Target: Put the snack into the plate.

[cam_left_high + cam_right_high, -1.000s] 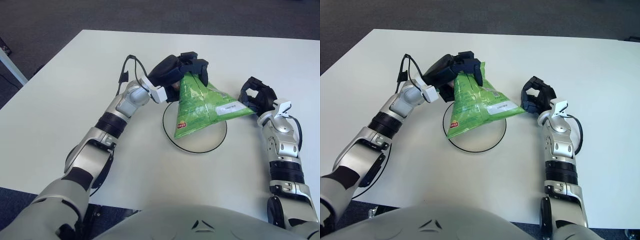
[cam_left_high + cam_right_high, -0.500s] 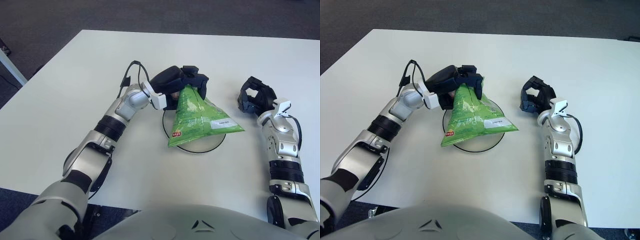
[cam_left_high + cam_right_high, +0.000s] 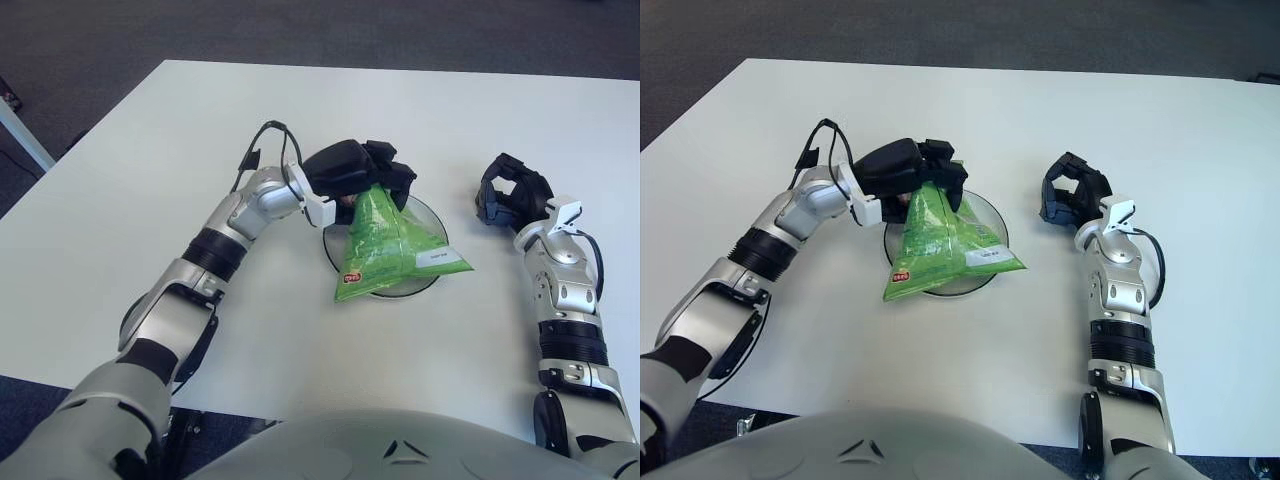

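I see a smooth white table [image 3: 150, 150] over dark grey carpet [image 3: 300, 30]. My left hand [image 3: 360, 172], black and jointed, has its fingers clamped on the top corner of a glossy green snack bag [image 3: 390, 245]. The crinkled, roughly triangular bag lies across a round, shallow plate [image 3: 425, 212], its lower corners overhanging the rim. It carries a white label and a small red mark, neither readable. My right hand [image 3: 510, 190] shows right of the plate, fingers curled, apparently holding nothing.

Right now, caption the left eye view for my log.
Left hand holds the green bag by its top over the plate; right hand idle beside.
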Robot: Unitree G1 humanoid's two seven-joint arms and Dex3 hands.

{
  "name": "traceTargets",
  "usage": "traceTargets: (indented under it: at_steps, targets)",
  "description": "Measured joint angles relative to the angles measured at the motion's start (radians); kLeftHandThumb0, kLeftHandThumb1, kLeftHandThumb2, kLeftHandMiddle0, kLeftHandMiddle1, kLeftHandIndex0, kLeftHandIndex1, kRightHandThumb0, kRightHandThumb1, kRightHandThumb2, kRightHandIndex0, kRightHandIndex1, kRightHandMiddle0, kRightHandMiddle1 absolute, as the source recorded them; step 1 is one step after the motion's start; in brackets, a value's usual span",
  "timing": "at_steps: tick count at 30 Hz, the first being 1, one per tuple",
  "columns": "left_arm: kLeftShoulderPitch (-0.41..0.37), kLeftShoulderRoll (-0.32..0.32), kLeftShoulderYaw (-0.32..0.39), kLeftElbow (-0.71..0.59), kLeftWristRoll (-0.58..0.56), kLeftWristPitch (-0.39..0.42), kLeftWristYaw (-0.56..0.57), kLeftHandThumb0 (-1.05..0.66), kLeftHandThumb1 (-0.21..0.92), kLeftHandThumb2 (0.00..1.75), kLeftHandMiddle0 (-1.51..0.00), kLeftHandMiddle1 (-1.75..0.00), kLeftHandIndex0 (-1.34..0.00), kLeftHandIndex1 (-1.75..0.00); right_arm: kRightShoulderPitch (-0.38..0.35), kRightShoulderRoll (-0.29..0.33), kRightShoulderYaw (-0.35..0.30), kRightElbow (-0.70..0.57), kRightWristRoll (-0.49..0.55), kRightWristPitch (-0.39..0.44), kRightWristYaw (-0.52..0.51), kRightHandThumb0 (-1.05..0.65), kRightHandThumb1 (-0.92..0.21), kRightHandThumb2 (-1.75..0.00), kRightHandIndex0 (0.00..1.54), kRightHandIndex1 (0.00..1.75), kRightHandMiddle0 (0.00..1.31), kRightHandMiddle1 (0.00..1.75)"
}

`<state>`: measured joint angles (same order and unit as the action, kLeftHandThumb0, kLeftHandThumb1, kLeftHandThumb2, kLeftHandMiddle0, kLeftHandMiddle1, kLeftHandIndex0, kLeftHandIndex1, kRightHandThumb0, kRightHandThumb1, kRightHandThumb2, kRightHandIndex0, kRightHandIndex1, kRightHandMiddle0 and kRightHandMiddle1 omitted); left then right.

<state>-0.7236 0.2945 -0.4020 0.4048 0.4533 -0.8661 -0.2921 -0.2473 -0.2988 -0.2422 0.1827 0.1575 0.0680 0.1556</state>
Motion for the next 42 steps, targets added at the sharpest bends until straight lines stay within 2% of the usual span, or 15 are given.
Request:
traceTargets:
  at_steps: [1,3,6,9,10,11,13,16,18,22,27,32,35,38,42]
  targets:
    - [-0.004,0.002,-0.002,0.000,0.001,0.000,-0.003,0.57,0.08,1.60,-0.81,-1.75,-0.97,-1.75,0.000,0.000,0.000,0.000,0.001,0.000,0.000,-0.50,-0.29,-1.36,1.33,1.75,0.64,1.75]
    - [-0.014,0.008,-0.010,0.001,0.008,-0.002,-0.009,0.29,0.00,1.66,-0.87,-1.75,-0.85,-1.68,-0.001,0.000,-0.002,0.002,0.009,0.001,0.001,-0.50,-0.29,-1.36,1.33,1.75,0.64,1.75]
    - [-0.027,0.019,-0.018,0.000,0.032,-0.010,-0.013,0.09,0.10,1.56,-0.70,-1.75,-0.68,-1.72,-0.002,0.000,-0.002,0.005,0.014,0.001,0.002,-0.50,-0.29,-1.36,1.33,1.75,0.64,1.75]
    - [-0.037,0.029,-0.027,-0.001,0.053,-0.018,-0.014,0.02,0.15,1.51,-0.64,-1.75,-0.62,-1.74,-0.003,0.000,-0.002,0.006,0.017,0.001,0.001,-0.50,-0.29,-1.36,1.33,1.75,0.64,1.75]
    - [-0.039,0.032,-0.029,-0.001,0.061,-0.020,-0.014,-0.07,0.21,1.42,-0.74,-1.75,-0.61,-1.72,-0.003,0.000,-0.002,0.006,0.018,0.001,0.001,-0.50,-0.29,-1.36,1.33,1.75,0.64,1.75]
    - [-0.041,0.034,-0.031,-0.001,0.067,-0.022,-0.014,-0.20,0.31,1.25,-0.89,-1.75,-0.60,-1.67,-0.003,0.000,-0.003,0.006,0.018,0.001,0.001,-0.50,-0.29,-1.36,1.33,1.75,0.64,1.75]
    - [-0.045,0.038,-0.035,-0.003,0.072,-0.022,-0.016,-0.32,0.51,0.95,-1.04,-1.75,-0.54,-1.60,-0.003,0.000,-0.003,0.007,0.019,0.002,0.001,-0.50,-0.29,-1.36,1.33,1.75,0.64,1.75]
    - [-0.050,0.045,-0.037,-0.007,0.075,-0.021,-0.024,-0.56,0.44,0.90,-1.05,-1.75,-0.23,-1.42,-0.004,0.001,-0.004,0.007,0.020,0.005,0.001,-0.50,-0.29,-1.36,1.33,1.75,0.64,1.75]
    - [-0.053,0.051,-0.041,-0.009,0.074,-0.021,-0.037,-0.63,0.42,0.90,-1.03,-1.75,-0.13,-1.37,-0.005,0.001,-0.005,0.007,0.020,0.007,0.001,-0.50,-0.29,-1.36,1.33,1.75,0.64,1.75]
    - [-0.063,0.067,-0.056,-0.012,0.050,-0.019,-0.097,-0.71,0.40,0.88,-0.96,-1.75,-0.03,-1.24,-0.006,0.001,-0.006,0.009,0.020,0.008,0.000,-0.50,-0.28,-1.36,1.33,1.75,0.65,1.75]
    - [-0.091,0.103,-0.079,-0.052,-0.039,0.003,-0.252,-0.76,0.44,0.83,-0.86,-1.75,0.00,-1.05,-0.011,0.003,-0.008,0.013,0.022,0.011,0.000,-0.50,-0.28,-1.36,1.33,1.75,0.65,1.75]
    - [-0.127,0.137,-0.087,-0.074,-0.071,0.003,-0.342,-0.80,0.50,0.75,-0.62,-1.75,0.00,-0.74,-0.013,0.005,-0.013,0.015,0.023,0.015,0.000,-0.50,-0.28,-1.36,1.33,1.75,0.65,1.75]
    - [-0.147,0.150,-0.100,-0.081,-0.097,0.030,-0.415,-0.81,0.52,0.73,-0.53,-1.75,0.00,-0.60,-0.014,0.005,-0.015,0.015,0.023,0.018,-0.002,-0.50,-0.28,-1.36,1.33,1.75,0.65,1.75]
    - [-0.172,0.159,-0.110,-0.081,-0.125,0.060,-0.492,-0.80,0.51,0.71,-0.45,-1.75,0.00,-0.50,-0.015,0.005,-0.015,0.015,0.023,0.020,-0.004,-0.50,-0.29,-1.36,1.33,1.75,0.64,1.75]
    - [-0.203,0.165,-0.117,-0.082,-0.175,0.105,-0.587,-0.78,0.49,0.71,-0.38,-1.75,0.00,-0.46,-0.016,0.006,-0.014,0.015,0.022,0.022,-0.009,-0.50,-0.29,-1.36,1.33,1.75,0.64,1.75]
